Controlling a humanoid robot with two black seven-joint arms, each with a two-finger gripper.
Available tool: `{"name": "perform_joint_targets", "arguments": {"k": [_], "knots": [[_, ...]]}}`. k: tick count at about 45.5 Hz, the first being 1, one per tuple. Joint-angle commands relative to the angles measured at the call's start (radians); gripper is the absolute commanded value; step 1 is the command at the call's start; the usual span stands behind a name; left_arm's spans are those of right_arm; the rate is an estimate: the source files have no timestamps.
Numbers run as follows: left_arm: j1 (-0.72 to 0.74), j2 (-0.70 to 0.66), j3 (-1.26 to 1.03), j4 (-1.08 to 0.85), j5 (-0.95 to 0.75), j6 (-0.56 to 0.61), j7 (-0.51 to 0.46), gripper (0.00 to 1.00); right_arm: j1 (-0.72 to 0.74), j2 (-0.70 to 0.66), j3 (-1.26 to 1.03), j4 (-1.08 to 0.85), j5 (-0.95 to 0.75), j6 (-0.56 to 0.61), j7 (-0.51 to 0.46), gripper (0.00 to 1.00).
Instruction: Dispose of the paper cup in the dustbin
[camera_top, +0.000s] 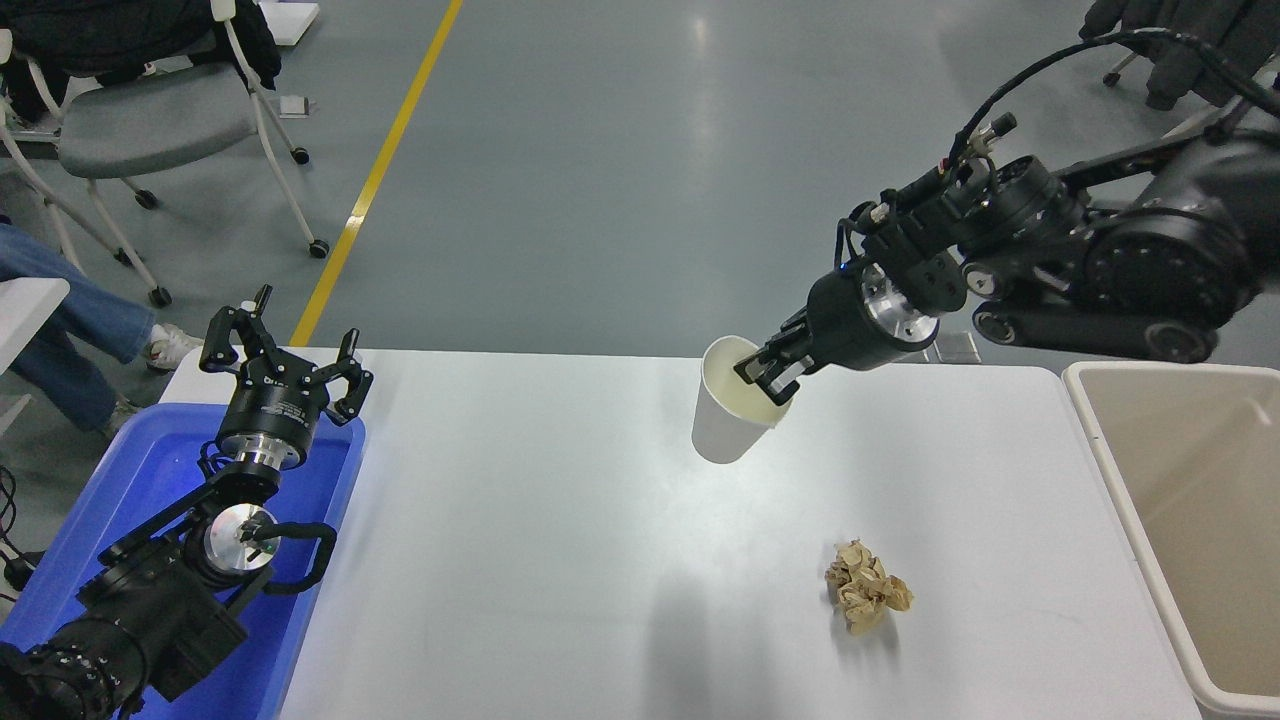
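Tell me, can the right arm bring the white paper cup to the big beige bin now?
Probably yes: the right gripper holds the white paper cup above the table, nothing between it and the beige bin.

The robot is showing black arms with shiny silver rings, a looping black cable (1040, 70) at upper right, and black claws.

Bright even overhead light, sharp, soft shadows

paper cup (727, 415): 1 | dustbin (1105, 440): 1 | paper ball (865, 588): 1 | blue tub (120, 490): 1
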Motion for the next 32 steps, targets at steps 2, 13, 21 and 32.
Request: {"name": "perform_joint_targets", "arguments": {"k": [2,13,21,32], "knots": [[0.0,0.0,0.0,0.0,0.0,0.0,0.0,1.0,0.041,-0.022,-0.005,0.019,0.007,0.009,0.003,0.0],[0.0,0.0,0.0,0.0,0.0,0.001,0.0,1.0,0.033,-0.028,-0.015,0.009,0.009,0.014,-0.008,0.0],[0.0,0.0,0.0,0.0,0.0,0.0,0.0,1.0,0.018,-0.137,-0.034,0.006,0.004,0.014,-0.005,0.0],[0.0,0.0,0.0,0.0,0.0,0.0,0.0,1.0,-0.059,-0.392,-0.025,-0.038,-0.005,-0.004,-0.005,0.0]]}}
